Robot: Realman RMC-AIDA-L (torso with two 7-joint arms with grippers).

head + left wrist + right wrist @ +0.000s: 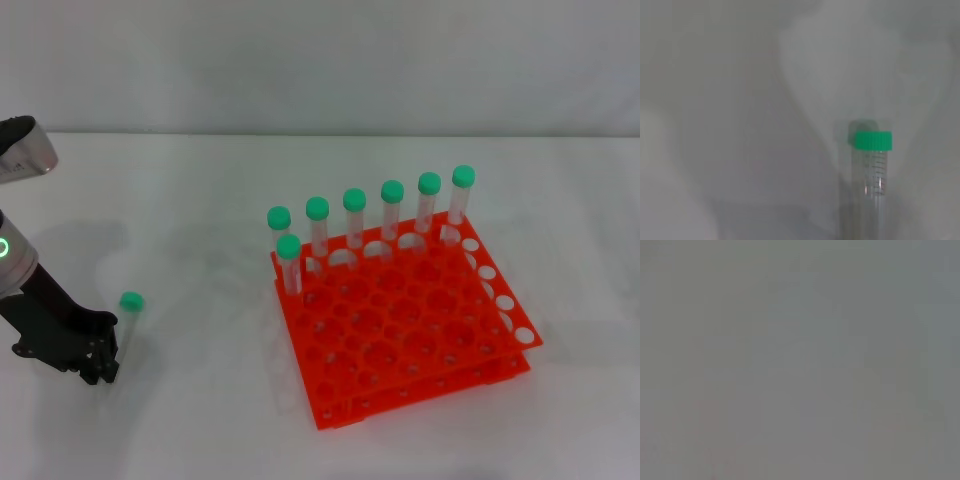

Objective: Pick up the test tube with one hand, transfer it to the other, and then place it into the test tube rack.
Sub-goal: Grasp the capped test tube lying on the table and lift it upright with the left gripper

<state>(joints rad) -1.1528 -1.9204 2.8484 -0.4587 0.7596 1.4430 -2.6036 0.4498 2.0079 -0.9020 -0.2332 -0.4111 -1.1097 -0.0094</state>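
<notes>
A test tube with a green cap lies or leans at the near left of the white table, cap pointing away from me. My left gripper, black with a green light on its silver wrist, is down at the tube's lower end. In the left wrist view the tube runs up from the lower edge, with a faint shadow close behind its cap. The orange-red test tube rack stands at centre right. My right gripper is out of view, and the right wrist view shows only plain grey.
Several green-capped tubes stand upright in the rack's back row and one at its left edge. A silver and black arm part shows at the far left edge. White table lies between the left gripper and the rack.
</notes>
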